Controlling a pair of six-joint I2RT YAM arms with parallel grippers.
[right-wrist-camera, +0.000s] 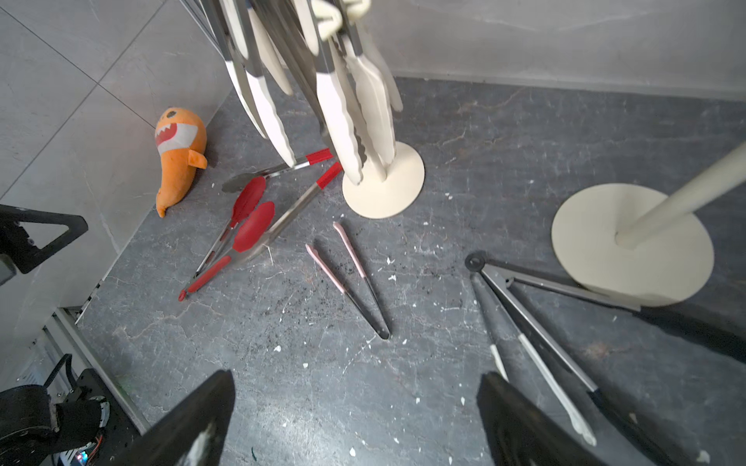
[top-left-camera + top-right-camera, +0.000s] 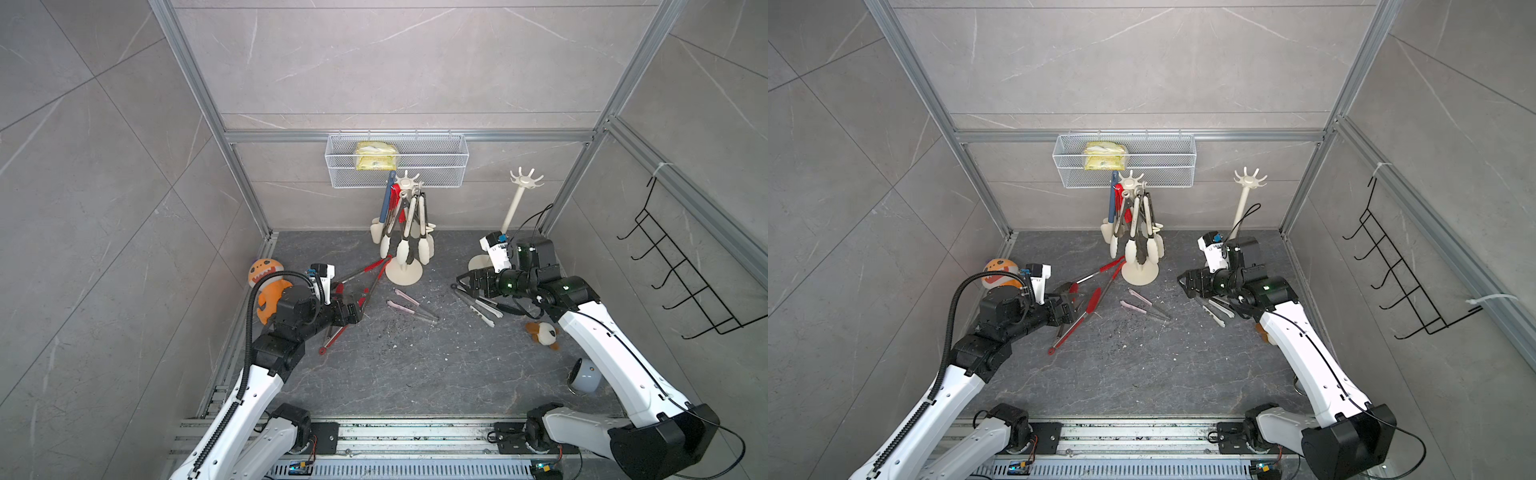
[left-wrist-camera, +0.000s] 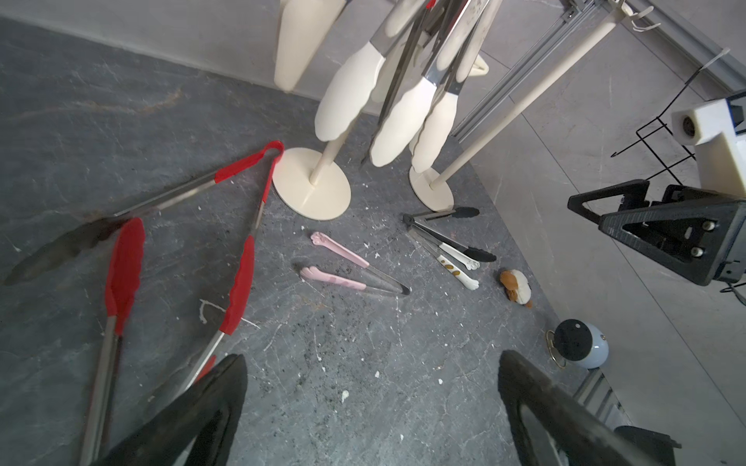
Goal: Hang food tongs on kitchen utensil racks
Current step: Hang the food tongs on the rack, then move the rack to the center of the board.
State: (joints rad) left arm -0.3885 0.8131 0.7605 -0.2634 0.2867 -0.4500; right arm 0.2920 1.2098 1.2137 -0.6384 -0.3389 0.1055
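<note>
Two cream kitchen utensil racks stand at the back. The middle rack carries several hanging food tongs, while the right rack has bare prongs. On the dark floor lie red tongs, a second red pair, pink tongs and black and white tongs. My left gripper hovers open over the red tongs, with nothing between its fingers. Above the hinge end of the black tongs my right gripper stands open and empty.
A white mesh basket with a yellow packet hangs on the back wall. A black wire hook rack is on the right wall. An orange plush, a small brown plush and a pale blue mug-like object lie near the edges.
</note>
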